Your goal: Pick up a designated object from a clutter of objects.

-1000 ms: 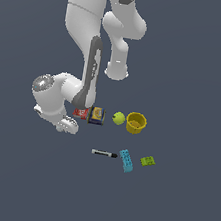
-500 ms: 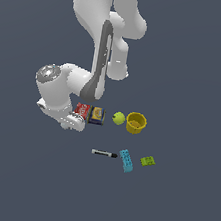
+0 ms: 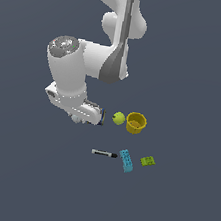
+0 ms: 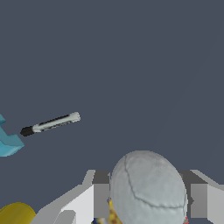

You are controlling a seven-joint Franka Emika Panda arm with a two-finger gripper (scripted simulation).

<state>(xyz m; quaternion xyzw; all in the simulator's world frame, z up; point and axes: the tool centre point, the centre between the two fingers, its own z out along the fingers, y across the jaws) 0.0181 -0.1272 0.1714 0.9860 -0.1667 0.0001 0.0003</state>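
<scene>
Nearest the exterior view lie the marker (image 3: 104,153), blue brick (image 3: 126,161) and green brick (image 3: 148,161), untouched. Farther back sit the yellow-green ball (image 3: 119,118) and yellow cup (image 3: 136,122). At their left the gripper (image 4: 146,197) is raised above the pile; the grey-white ball (image 4: 148,189) sits between its spread fingers (image 4: 199,199). They hold it. Judgement: approach, closing and lifting are done.

No legible text anywhere.
</scene>
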